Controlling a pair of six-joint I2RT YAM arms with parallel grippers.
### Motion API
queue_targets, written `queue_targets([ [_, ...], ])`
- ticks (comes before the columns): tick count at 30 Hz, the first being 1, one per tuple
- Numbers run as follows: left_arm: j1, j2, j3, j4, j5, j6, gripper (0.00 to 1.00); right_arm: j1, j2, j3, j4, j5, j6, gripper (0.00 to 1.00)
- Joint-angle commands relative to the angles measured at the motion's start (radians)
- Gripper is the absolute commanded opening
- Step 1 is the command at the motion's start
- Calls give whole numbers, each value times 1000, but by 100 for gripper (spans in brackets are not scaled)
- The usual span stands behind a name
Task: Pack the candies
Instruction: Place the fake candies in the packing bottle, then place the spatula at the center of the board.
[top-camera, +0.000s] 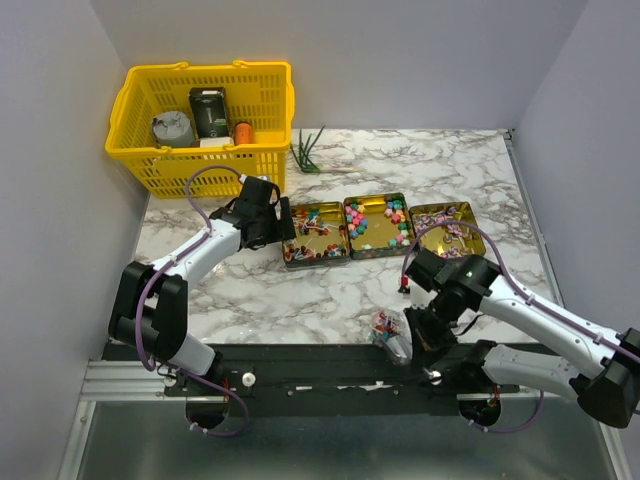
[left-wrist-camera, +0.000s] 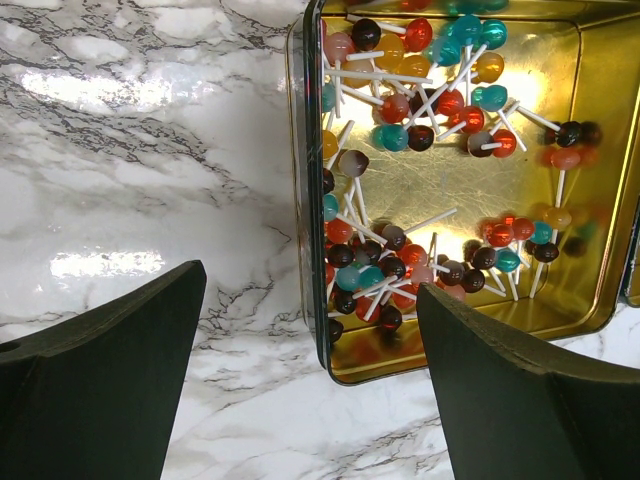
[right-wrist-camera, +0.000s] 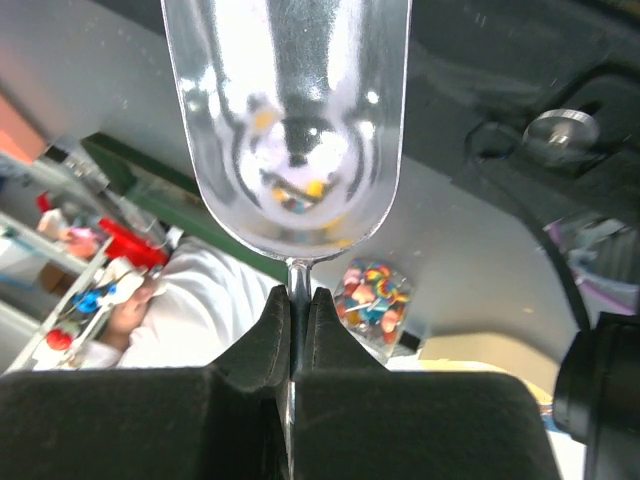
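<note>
Right gripper (right-wrist-camera: 300, 330): nearest the arm bases, on the near side of the middle tin; black fingers pinched tight on the scoop's thin stem.
Scoop (right-wrist-camera: 290, 120): polished metal, rounded trough bowl, mirror-bright.
Packet (right-wrist-camera: 372, 295): small, clear, crinkled; mixed-colour sweets inside, just past the scoop.
Table (top-camera: 250, 290): glossy white marble with grey veins.
Middle tin (top-camera: 347, 232): square, gold, shiny; holds candies (top-camera: 372, 222) in pink, blue and green.
Right tin (top-camera: 440, 206): beside the middle tin; purple-striped twist wraps.
Left tin (left-wrist-camera: 306, 200): glossy round lollipops (left-wrist-camera: 400, 105) on white sticks.
Left gripper (left-wrist-camera: 310, 385): fingers spread wide, left tin's outer wall between them.
Basket (top-camera: 215, 165): yellow plastic lattice, far left beyond the middle tin.
</note>
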Motion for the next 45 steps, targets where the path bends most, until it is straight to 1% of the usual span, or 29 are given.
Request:
queue_targets([
  [1, 1, -18, -3, 1, -28, 6, 99, -28, -53, -58, -99, -111, 43, 1],
  [7, 0, -18, -3, 4, -26, 5, 99, -108, -98, -79, -77, -205, 81, 1],
  [14, 0, -18, -3, 4, -23, 3, 99, -176, -69, -84, -57, -212, 64, 1],
  [24, 0, -24, -1, -10, -46, 12, 99, -245, 17, -84, -23, -212, 4, 1],
  [31, 0, -18, 2, -13, -47, 16, 99, -285, 89, -72, 33, -182, -28, 1],
  [39, 1, -17, 8, -16, -55, 20, 99, -328, 206, -3, 93, -137, -65, 1],
  [45, 1, -18, 9, -19, -57, 19, 99, -363, 273, 40, 176, -128, -46, 1],
])
